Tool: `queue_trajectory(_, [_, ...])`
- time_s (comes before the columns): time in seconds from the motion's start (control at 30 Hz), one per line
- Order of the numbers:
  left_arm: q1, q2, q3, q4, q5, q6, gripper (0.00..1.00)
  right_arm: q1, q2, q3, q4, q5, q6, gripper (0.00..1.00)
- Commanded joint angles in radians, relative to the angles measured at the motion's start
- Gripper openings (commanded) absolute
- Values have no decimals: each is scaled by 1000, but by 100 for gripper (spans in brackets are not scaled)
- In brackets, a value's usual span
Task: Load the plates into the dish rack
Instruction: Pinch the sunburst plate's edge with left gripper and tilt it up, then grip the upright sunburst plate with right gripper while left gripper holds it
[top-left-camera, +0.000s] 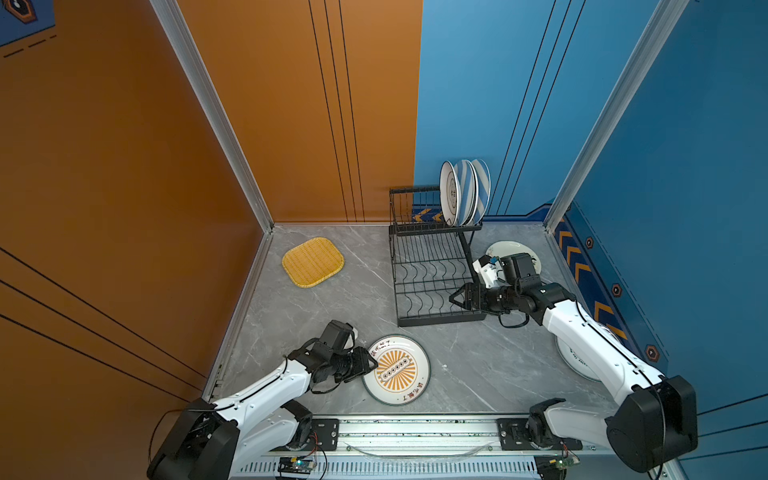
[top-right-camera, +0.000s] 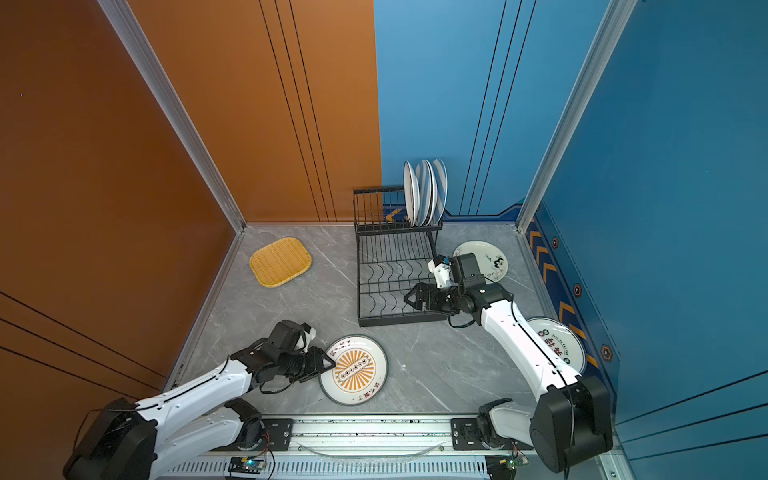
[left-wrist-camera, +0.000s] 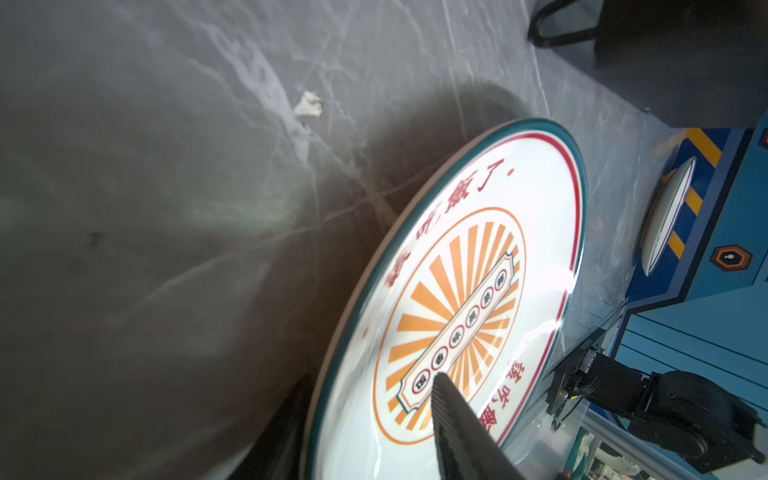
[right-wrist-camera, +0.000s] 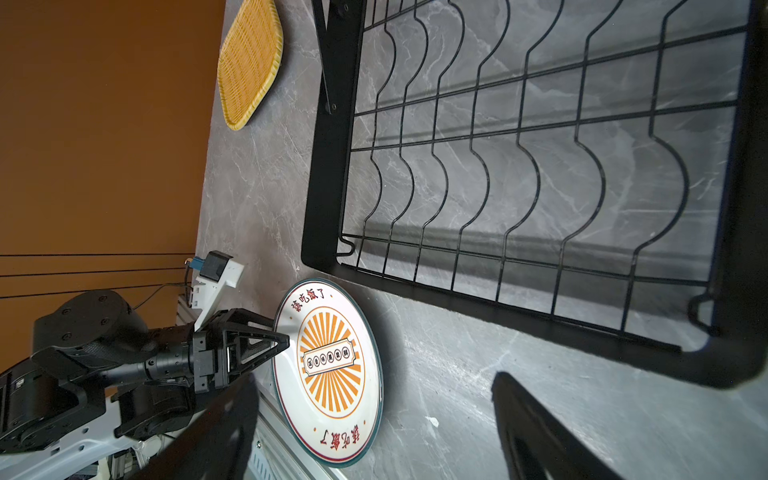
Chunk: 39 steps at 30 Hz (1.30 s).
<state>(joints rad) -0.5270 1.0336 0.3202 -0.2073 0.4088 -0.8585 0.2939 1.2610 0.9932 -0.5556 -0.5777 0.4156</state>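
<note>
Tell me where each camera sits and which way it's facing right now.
Top views: high above the front rail, looking down at the table, dish rack, left arm, right arm.
Left wrist: on the left arm, low, facing across the sunburst plate toward the blue wall; own fingers show.
Right wrist: on the right arm, facing over the rack's lower base toward the left gripper and orange wall; own fingers show.
Shared: all see the sunburst plate.

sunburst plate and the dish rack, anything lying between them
Nothing: only bare grey tabletop separates the sunburst plate from the dish rack, shown in both top views.
</note>
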Motion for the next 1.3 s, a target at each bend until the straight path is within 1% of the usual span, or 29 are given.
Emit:
queue_trajectory(0.0, [-23, 32, -57, -7, 1, -5, 42, -4, -5, 3, 11, -25, -16, 88])
queue_trajectory(0.13, [-35, 48, -67, 3, 4, 7, 28, -5, 7, 12, 13, -33, -21, 88])
queue_trajectory(0.3, [-42, 33, -74, 3, 14, 8, 13, -5, 16, 16, 14, -39, -23, 88])
queue_trajectory(0.4, [-43, 22, -76, 3, 24, 7, 1, -6, 23, 18, 14, -43, -23, 89])
queue_trajectory(0.43, [-45, 17, -75, 5, 28, 5, 0, -7, 26, 18, 14, -46, -23, 89])
queue_trajectory(0.6, [-59, -24, -52, 5, 53, -17, 0, -13, 42, 19, 14, -66, -22, 89])
queue_trajectory(0.77, [-85, -93, 8, -7, 63, -58, 0, -23, 49, 16, 14, -92, -23, 89])
queue_trajectory(0.87, [-88, -110, 56, -10, 63, -73, 0, -31, 56, 15, 14, -115, -24, 89])
queue_trajectory(1.13, [-90, -81, 214, -12, 110, -78, 0, -39, 76, 14, 13, -200, -27, 89])
queue_trajectory(1.27, [-78, -48, 295, -21, 112, -68, 0, -40, 81, 17, 14, -272, -25, 89])
